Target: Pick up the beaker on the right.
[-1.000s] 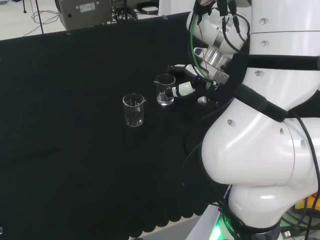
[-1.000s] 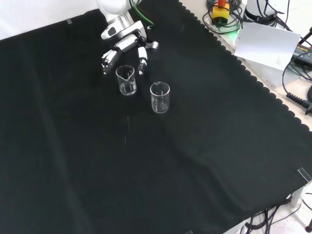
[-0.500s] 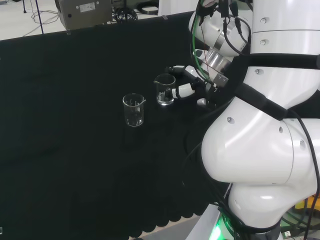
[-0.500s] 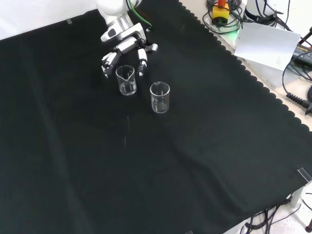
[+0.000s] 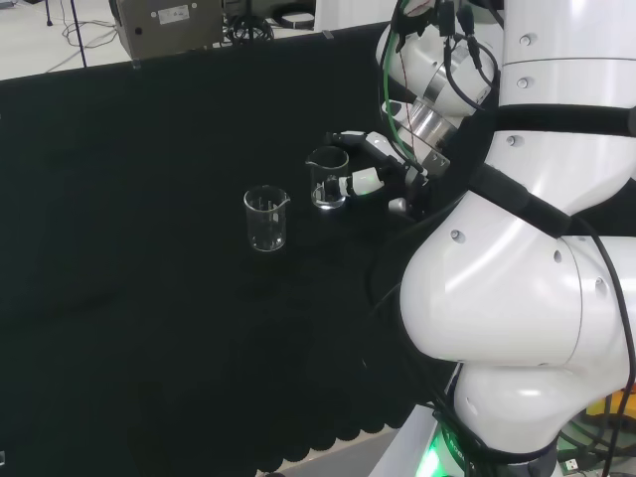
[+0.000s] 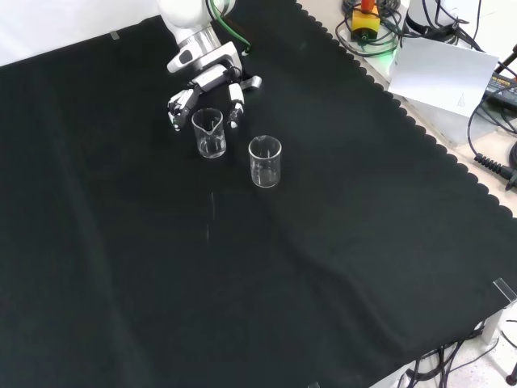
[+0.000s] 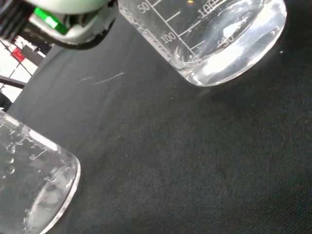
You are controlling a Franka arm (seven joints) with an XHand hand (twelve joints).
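Two clear beakers stand on the black cloth. In the head view the right beaker [image 5: 326,179] has my hand [image 5: 372,179] just right of it, one finger reaching past its far side and one past its near side. In the front view the same beaker [image 6: 209,133] sits right below my hand [image 6: 210,78], whose bent fingers [image 6: 235,99] flank it without closing. The other beaker [image 5: 266,219] [image 6: 265,162] stands apart. The wrist view shows the near beaker's base [image 7: 222,41] close up, a fingertip [image 7: 68,22] beside it, and the other beaker [image 7: 34,190].
The black cloth [image 6: 323,267] spreads wide in front of the beakers. Cables, a paper sheet [image 6: 448,73] and gear lie past the cloth's scalloped edge in the front view. The arm's white links [image 5: 517,258] bulk at the right in the head view.
The hand has crept slightly closer around the right beaker. Both beakers stand where they were.
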